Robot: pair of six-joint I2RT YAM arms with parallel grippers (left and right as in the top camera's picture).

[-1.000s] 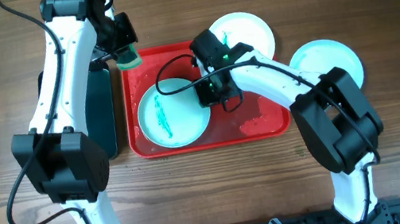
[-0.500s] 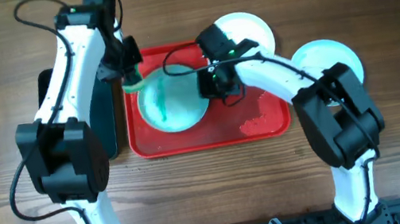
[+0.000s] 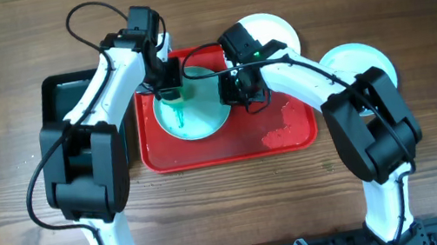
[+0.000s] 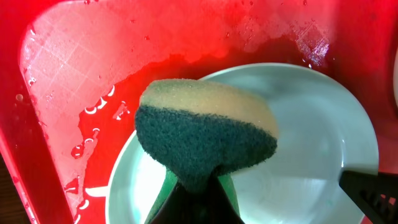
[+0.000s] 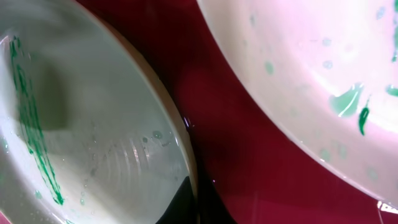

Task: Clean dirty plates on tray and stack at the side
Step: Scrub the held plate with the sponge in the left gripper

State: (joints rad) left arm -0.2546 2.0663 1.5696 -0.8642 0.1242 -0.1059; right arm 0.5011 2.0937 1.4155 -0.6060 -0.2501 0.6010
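A pale aqua plate (image 3: 197, 115) with a teal-green smear (image 5: 30, 112) lies in the red tray (image 3: 231, 147). My right gripper (image 3: 234, 93) is shut on its right rim (image 5: 180, 146). My left gripper (image 3: 169, 88) is shut on a yellow-and-green sponge (image 4: 205, 134), which is at the plate's upper left part (image 4: 305, 143). A second plate (image 3: 270, 33) with green specks lies at the tray's back right edge and shows in the right wrist view (image 5: 311, 68). A third plate (image 3: 359, 65) lies on the table to the right.
A black tray (image 3: 64, 94) lies left of the red tray, partly under my left arm. Soapy water pools on the red tray's floor (image 4: 81, 68) and near its front right (image 3: 278, 135). Wooden table all round.
My left arm has swung right, bringing the sponge from the tray's back left corner onto the plate. The right gripper has closed on the plate's rim.
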